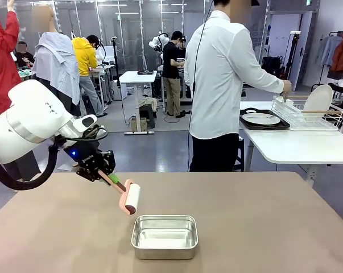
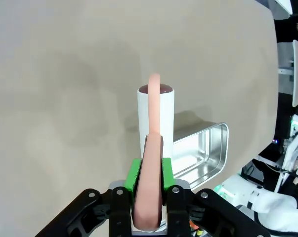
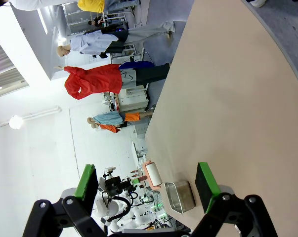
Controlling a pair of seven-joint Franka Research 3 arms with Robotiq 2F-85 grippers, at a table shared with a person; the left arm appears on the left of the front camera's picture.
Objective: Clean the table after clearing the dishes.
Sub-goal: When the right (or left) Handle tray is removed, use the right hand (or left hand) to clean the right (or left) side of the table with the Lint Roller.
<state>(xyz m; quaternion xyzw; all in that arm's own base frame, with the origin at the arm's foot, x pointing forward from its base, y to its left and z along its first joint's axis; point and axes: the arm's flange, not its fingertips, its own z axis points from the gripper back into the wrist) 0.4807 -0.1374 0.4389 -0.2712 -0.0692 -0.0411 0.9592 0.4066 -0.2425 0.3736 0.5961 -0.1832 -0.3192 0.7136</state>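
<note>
The table (image 1: pixel 256 227) — matte brownish-taupe, rounded corners — spreads flat, nearer than the wire rack (image 1: pixel 299 118). One white plate (image 1: pixel 261 118) lies flat on a dark tray (image 1: pixel 273 127) just left of that rack — another plate (image 1: pixel 319 98) stands on edge inside it.

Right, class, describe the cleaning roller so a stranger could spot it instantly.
Start at the big brownish table, then find the shiny steel pan near its robot-side edge. By the pan's far left corner, the left pincer grips a roller by its pink handle. Nothing else there has a white drum.
</note>
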